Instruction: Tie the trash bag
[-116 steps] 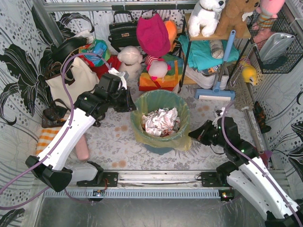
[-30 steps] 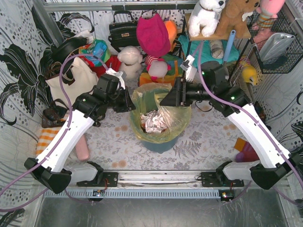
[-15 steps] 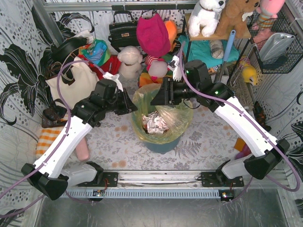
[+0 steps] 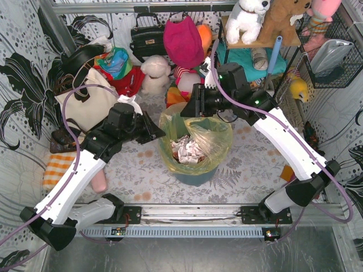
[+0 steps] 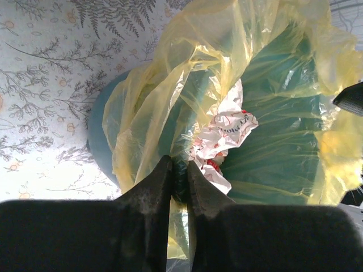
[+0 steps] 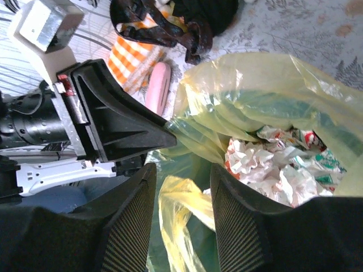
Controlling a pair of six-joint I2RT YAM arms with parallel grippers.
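Note:
The yellow-green trash bag [image 4: 211, 140] sits in the round teal bin [image 4: 195, 174], with crumpled white paper [image 4: 187, 148] inside. Its rim is lifted off the bin and bunched. My left gripper [image 4: 159, 135] is nearly shut at the bag's left rim; in the left wrist view the jaws [image 5: 180, 180] are in front of the bag [image 5: 227, 62], with nothing pinched between them. My right gripper [image 4: 185, 110] hovers over the back-left rim, open. In the right wrist view a yellow flap of the bag [image 6: 180, 211] hangs between its fingers [image 6: 131, 221], untouched.
Handbags, plush toys, a shelf and a blue broom [image 4: 267, 68] crowd the back. A pink object [image 4: 100, 181] and an orange checked cloth [image 4: 55, 168] lie on the left floor. A purple and orange item [image 4: 291, 180] lies on the right. Patterned walls close both sides.
My right arm swung from the front right of the bin up to its back-left rim. The bag's rim came up off the bin and bunched. My left gripper slid slightly nearer, still holding nothing.

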